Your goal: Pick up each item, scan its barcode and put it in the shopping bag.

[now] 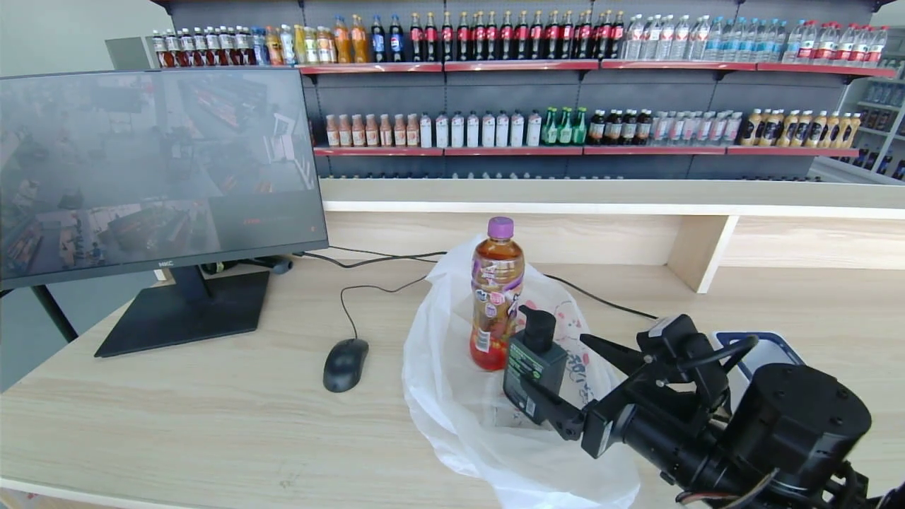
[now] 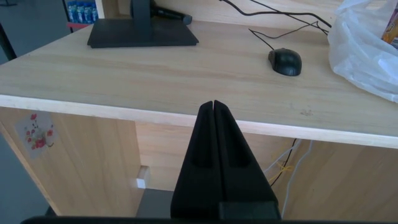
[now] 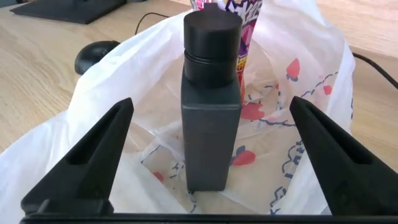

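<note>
We start at the right gripper (image 3: 211, 104): its jaws are spread wide, one finger on each side of the dark bottle (image 3: 210, 149), touching neither side and holding nothing. The dark bottle stands upright on the floor of the white shopping bag (image 3: 112, 81), whose thin plastic is bunched up around it. Just behind it, also in the bag, the tea bottle (image 1: 497, 297) with the purple cap stands upright.

We read this as the bagging step for the dark bottle, all but done: it is in the bag and standing on its own. The next move calls for a clean retreat. The fingers need to come back and up along their own line without closing, because the bottle is tall and narrow and a brush from either finger could tip it into the tea bottle. The loose plastic could snag a fingertip too, so a slow exit looks wise.

Further out, the left gripper (image 2: 213, 107) has its fingers pressed together on nothing and hangs off the near edge of the counter (image 2: 124, 68). On the counter sit a mouse (image 1: 345, 364) and a monitor (image 1: 155, 170). Behind the right arm lies a blue-and-white thing (image 1: 767, 350), possibly the next item, though we cannot tell.
</note>
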